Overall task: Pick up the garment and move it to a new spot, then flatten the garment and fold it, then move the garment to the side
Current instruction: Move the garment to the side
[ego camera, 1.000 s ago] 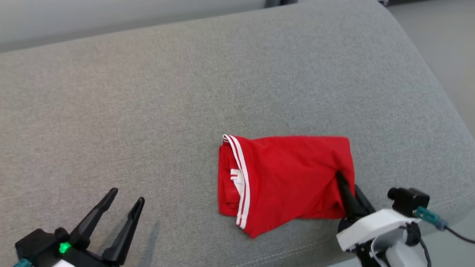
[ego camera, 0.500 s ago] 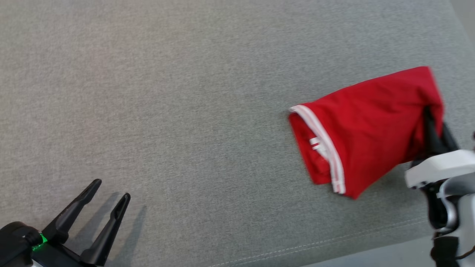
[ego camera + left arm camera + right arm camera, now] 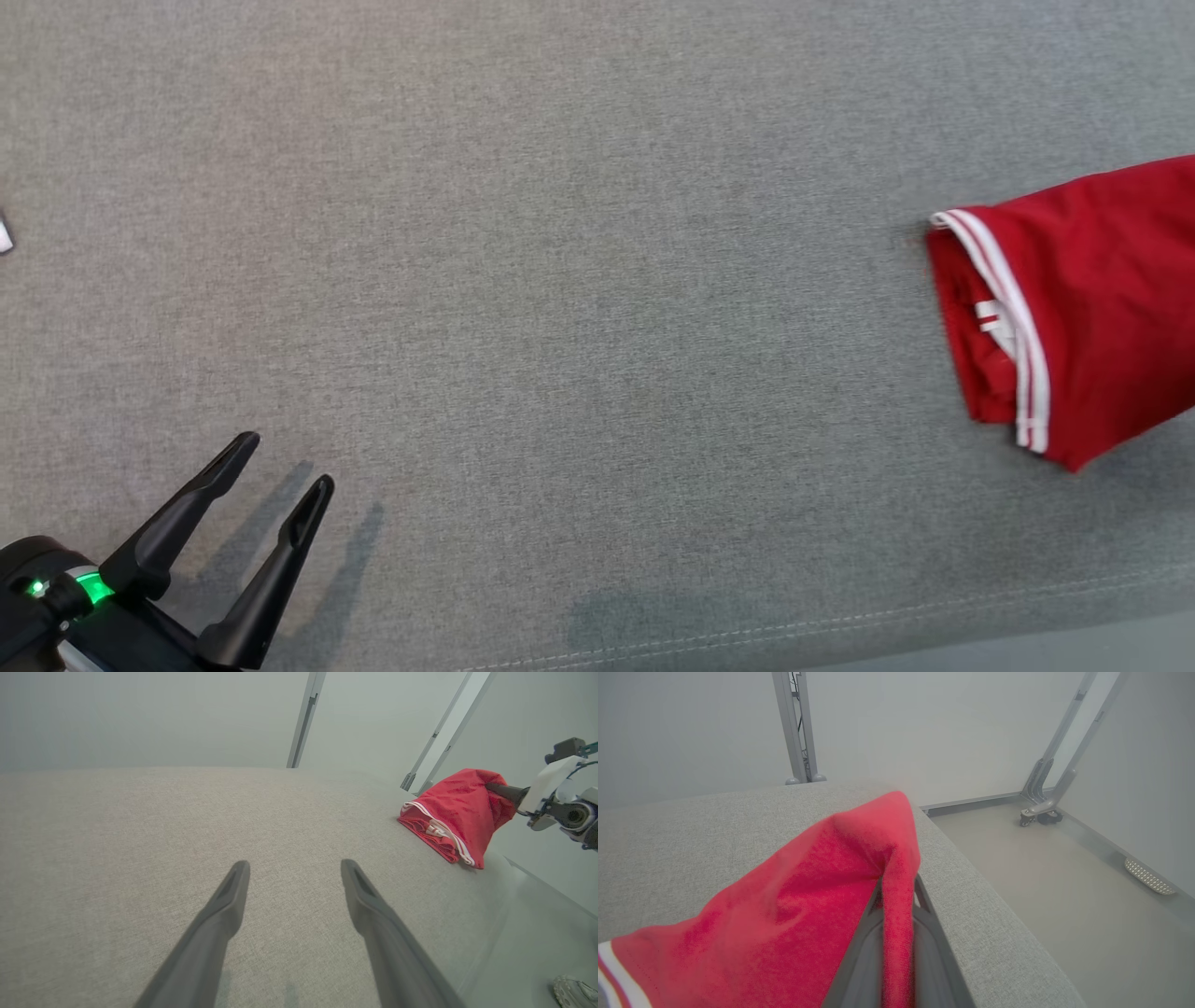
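- The right end effector (image 3: 506, 792) is clamped on the right edge of the folded red garment (image 3: 1102, 299), with a pleat of cloth pinched between its fingers. That edge is raised, while the white-striped hem rests on the grey upholstered seat (image 3: 560, 280) near its right end.
- The left end effector (image 3: 285, 460) hovers empty with its fingers spread, well apart to the left.
- This looks like the move aside. Drag low and level so the layers don't slide open, stop short of the seat's right edge, then release.

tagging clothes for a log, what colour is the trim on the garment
White: two thin stripes edging the red garment, clearest in the head view.
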Available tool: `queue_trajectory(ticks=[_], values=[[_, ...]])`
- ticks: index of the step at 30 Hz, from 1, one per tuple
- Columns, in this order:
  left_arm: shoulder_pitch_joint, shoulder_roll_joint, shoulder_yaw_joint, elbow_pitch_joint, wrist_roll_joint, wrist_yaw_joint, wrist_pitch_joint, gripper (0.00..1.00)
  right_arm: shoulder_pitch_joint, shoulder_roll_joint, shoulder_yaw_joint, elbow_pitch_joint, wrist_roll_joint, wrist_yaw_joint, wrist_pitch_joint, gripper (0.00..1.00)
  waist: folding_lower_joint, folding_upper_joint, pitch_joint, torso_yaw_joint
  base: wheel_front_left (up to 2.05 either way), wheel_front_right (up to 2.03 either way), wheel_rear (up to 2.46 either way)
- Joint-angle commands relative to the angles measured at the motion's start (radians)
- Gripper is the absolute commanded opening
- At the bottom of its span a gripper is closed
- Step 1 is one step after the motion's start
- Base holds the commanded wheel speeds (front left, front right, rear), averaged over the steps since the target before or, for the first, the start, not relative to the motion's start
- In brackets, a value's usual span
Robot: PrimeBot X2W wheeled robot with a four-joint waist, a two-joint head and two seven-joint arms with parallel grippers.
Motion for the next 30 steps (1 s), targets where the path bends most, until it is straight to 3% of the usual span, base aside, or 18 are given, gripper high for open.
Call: queue_trajectory(ticks=[1, 2, 4, 5, 12, 20, 30], values=[[-0.027, 0.033, 0.045, -0.028, -0.005, 0.000, -0.006, 1.00, -0.025, -0.016, -0.008, -0.049, -0.019, 0.000, 0.010, 0.00, 0.0000, -0.0001, 0.011, 0.011, 0.00, 0.00, 0.00], [-0.026, 0.035, 0.046, -0.028, -0.005, 0.000, -0.006, 1.00, -0.031, -0.016, -0.020, -0.054, -0.024, 0.000, 0.015, 0.00, 0.0000, -0.0001, 0.015, 0.015, 0.00, 0.00, 0.00], [-0.027, 0.038, 0.045, -0.026, -0.006, 0.000, -0.006, 1.00, -0.038, -0.016, -0.045, -0.053, -0.025, 0.000, 0.030, 0.29, 0.0000, -0.0001, 0.021, 0.021, 0.00, 0.00, 0.00], [-0.029, 0.038, 0.043, -0.024, -0.007, 0.000, -0.006, 1.00, -0.037, -0.016, -0.045, -0.053, -0.032, 0.000, 0.034, 1.00, 0.0000, -0.0001, 0.023, 0.024, 0.00, 0.00, 0.00], [-0.051, 0.018, 0.019, 0.002, -0.016, 0.000, -0.006, 1.00, -0.006, -0.016, -0.039, -0.081, -0.055, 0.000, -0.010, 1.00, 0.0000, -0.0001, -0.010, 0.040, 0.00, 0.00, 0.00], [-0.087, -0.048, -0.007, 0.076, -0.013, 0.000, -0.006, 1.00, 0.061, -0.016, 0.049, -0.176, -0.037, 0.000, -0.035, 1.00, 0.0000, -0.0001, -0.105, 0.056, 0.00, 0.00, 0.00], [-0.106, -0.133, -0.006, 0.198, -0.001, 0.000, -0.006, 1.00, 0.155, -0.016, 0.193, -0.185, -0.019, 0.000, -0.097, 1.00, 0.0000, -0.0001, -0.206, 0.085, 0.00, 0.00, 0.00]])
